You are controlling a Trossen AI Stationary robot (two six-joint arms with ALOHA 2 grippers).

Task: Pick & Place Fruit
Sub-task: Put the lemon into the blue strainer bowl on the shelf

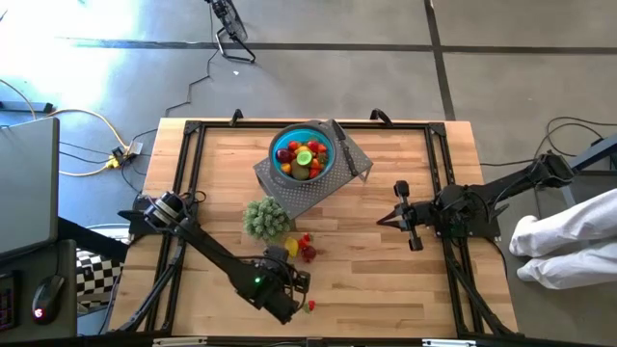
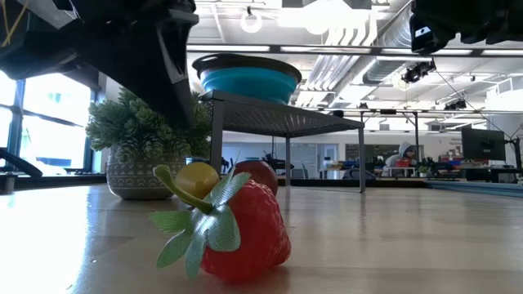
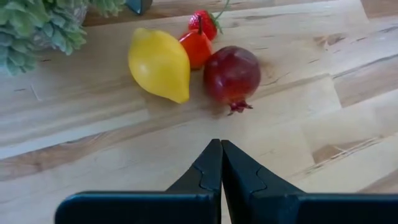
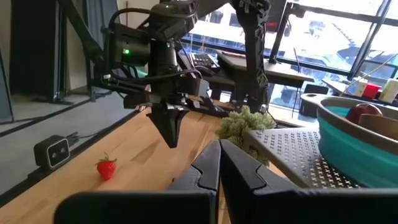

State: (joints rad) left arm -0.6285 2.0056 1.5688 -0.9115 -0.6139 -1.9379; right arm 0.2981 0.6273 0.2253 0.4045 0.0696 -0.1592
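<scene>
Two arms, one table, fruit in two lots.

Left pincer: lower centre of the high view, fingers pressed together, holding nothing. It hangs above the boards just short of the loose fruit; the left wrist view shows its tips meeting in a point.

Right pincer: right of centre in the high view, fingers together, empty, well apart from any fruit. It points toward the middle of the table.

Fruit, lot one: several pieces, red, lime green and brownish, piled in the bowl at upper centre of the high view. The bowl is blue and sits on a grey mesh stand; the low view shows the stand raised on thin legs. A knife lies on the stand, just right of the bowl.

Fruit, lot two: loose on the table below the stand, in a tight group.
- lemon, yellow, upper left of centre in the left wrist view
- pomegranate, dark red, just beside the lemon
- tomato, red-orange, behind and between those two
- strawberry, behind the tomato

Second strawberry: alone near the table's lower edge, beside the left pincer; large in the low view's foreground.

Plant: green, in a patterned pot, left of the loose group.
</scene>
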